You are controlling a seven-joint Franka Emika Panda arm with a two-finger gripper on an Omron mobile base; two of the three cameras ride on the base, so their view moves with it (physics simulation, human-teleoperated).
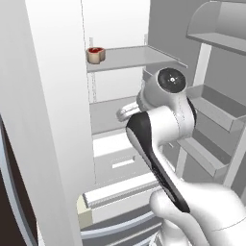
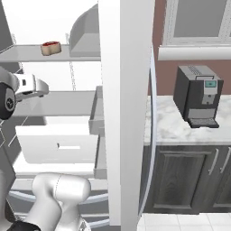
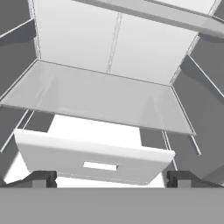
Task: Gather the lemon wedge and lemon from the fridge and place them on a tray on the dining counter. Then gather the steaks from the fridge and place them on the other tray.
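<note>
The gripper (image 3: 111, 178) is wide open and holds nothing; it points into the fridge (image 1: 115, 91) — at the white drawer (image 3: 94, 158); a steak (image 1: 96, 54) sits on the top shelf (image 1: 132, 57).

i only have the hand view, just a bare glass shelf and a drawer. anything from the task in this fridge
Observer: Yes, a small red and tan steak lies on the shelf above the one you face.
Operator: which side of it
Observer: Far left end in the left base view, about midway from front to back.
Operator: is the gripper near it
Observer: No, the gripper is open, lower down, level with the middle shelf.
</note>
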